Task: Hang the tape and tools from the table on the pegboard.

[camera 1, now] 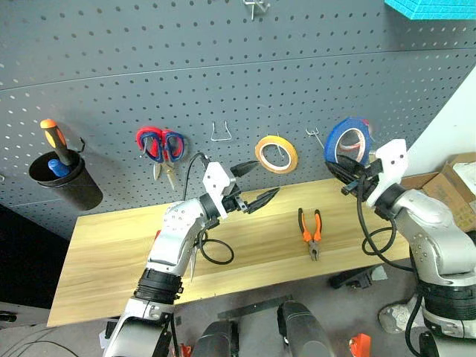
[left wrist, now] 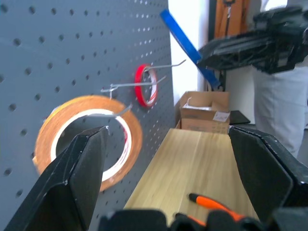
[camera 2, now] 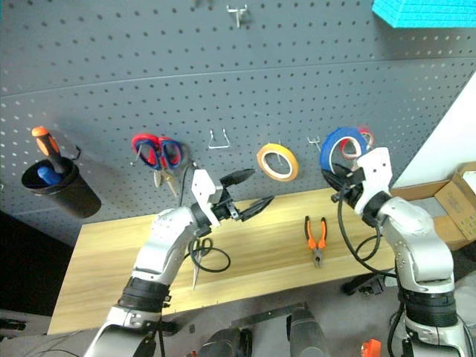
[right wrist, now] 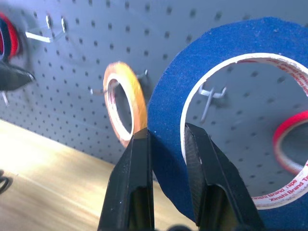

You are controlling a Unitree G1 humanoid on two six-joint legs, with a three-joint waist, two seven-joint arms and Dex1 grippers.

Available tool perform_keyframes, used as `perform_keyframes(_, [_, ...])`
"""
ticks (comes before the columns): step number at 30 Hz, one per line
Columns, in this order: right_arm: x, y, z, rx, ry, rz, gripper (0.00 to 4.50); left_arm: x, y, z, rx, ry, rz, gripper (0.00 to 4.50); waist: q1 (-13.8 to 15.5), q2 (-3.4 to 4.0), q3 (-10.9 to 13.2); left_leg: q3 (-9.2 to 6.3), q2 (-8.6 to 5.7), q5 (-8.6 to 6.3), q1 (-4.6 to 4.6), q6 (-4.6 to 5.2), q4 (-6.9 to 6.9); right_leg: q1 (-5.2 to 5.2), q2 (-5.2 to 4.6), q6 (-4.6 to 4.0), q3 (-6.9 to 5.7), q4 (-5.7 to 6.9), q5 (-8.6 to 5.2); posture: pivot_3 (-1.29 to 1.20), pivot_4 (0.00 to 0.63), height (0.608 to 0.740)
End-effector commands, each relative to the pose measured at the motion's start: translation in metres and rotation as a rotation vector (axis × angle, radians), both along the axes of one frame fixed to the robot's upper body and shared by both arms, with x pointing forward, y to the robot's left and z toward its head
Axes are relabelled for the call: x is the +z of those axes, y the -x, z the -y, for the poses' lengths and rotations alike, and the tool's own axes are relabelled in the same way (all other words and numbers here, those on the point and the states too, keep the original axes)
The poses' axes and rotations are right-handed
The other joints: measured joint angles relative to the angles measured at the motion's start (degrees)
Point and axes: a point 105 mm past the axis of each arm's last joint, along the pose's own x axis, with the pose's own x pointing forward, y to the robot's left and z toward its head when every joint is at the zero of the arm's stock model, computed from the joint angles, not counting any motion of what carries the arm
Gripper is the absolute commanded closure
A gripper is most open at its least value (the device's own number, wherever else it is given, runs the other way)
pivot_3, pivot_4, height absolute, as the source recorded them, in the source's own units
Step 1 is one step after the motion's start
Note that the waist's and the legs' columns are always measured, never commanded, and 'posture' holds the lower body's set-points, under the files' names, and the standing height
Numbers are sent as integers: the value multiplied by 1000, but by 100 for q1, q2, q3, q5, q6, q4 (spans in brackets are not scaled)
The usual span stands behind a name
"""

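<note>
Hanging in front of the dark grey perforated pegboard (camera 1: 223, 67), the thin blue tape ring (right wrist: 173, 120) is pinched at its rim by the closed right gripper (right wrist: 168, 144). The bare metal hook (right wrist: 209, 96) is seen through its hole; a tilted ring could be caught or slip. The left gripper (camera 1: 254, 184) is held wide open, empty.

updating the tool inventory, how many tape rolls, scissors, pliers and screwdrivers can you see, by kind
tape rolls: 3 (blue in the right hand, yellow, red)
scissors: 2 (red-and-blue, black)
pliers: 1
screwdrivers: 2 (orange-and-black, blue-handled)
total: 8
</note>
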Motion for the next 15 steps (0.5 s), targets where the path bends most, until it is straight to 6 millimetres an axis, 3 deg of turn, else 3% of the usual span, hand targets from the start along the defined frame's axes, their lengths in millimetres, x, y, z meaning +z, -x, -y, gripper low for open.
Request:
perform_keyframes(1, [13,-3,-10,54,3,66,4145,15,6,-7,25,10,65,235,17,3,-15,1,-1,1,-1,-3,0,-1,0,0,0,-1,0,-253,114,740])
perform_keyframes(9, [-2,-23,-26,100,-37,18,4145,14,12,-14,71,-7,62,235,146,13,-103,1,-1,-3,2,3,-1,-2,1,-3,1,1,2,-200,103,740])
perform_keyframes(15, [-12,-60,-21,-11,-53,-8,4145,15,17,-20,98,-22,57,235,216,13,-128,0,0,0,8,2,2,-1,10,-12,5,1,25,-136,111,740])
